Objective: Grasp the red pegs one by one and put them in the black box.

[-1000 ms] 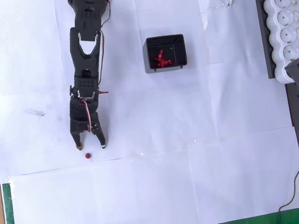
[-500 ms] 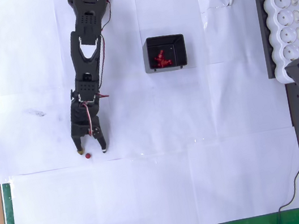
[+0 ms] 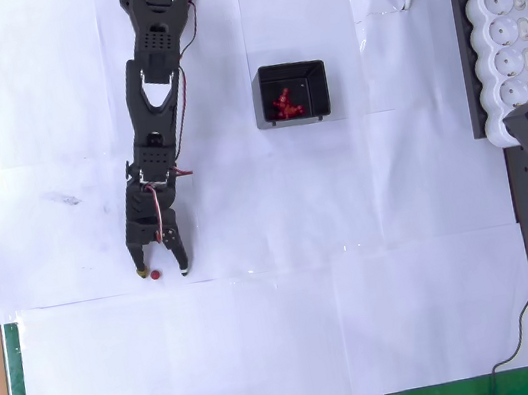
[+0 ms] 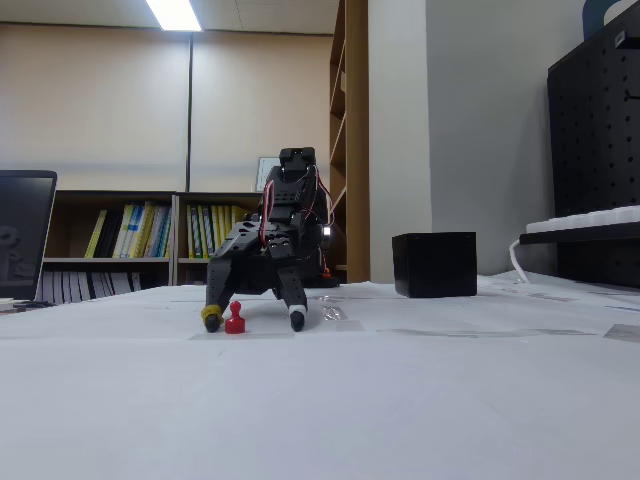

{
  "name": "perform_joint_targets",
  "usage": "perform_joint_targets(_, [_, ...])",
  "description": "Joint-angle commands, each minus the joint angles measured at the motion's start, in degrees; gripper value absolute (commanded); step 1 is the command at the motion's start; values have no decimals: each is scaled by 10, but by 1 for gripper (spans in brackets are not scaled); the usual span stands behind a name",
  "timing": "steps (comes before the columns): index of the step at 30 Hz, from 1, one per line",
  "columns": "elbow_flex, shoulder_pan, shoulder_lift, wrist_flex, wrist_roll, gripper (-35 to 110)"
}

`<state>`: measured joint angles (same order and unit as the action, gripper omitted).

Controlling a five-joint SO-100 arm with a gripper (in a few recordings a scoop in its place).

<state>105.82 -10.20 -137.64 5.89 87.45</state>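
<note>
tool was low over the worktop, its two fingers spread apart, and we saw one red peg standing between them. in the fixed view the tool had both tips down near the white paper, with the peg upright and closer to the yellow-tipped finger than to the white-tipped one. we could not tell if the peg touched the yellow tip. the fingers were not yet closed on it.

we judged that the tool was placed this way so that the small peg sits in the gap before closing; a low reach was needed because the peg is so short. as the peg was off centre, closing could push it sideways or tip it over.

the black box stood well apart, to the right of the arm in the overhead view, and already held several red pegs inside. we saw no other loose peg on the paper, so this seemed the last one to move.
</note>
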Motion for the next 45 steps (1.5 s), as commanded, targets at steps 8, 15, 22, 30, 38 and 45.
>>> perform_joint_targets(8, [10,4,-10,11,4,22])
perform_joint_targets(15, [13,4,-10,12,-8,15])
perform_joint_targets(22, [11,3,-5,16,-6,3])
perform_joint_targets(30, [1,0,55,-106,40,0])
perform_joint_targets(38, [-22,33,358,-509,196,0])
perform_joint_targets(45, [51,174,586,-967,272,0])
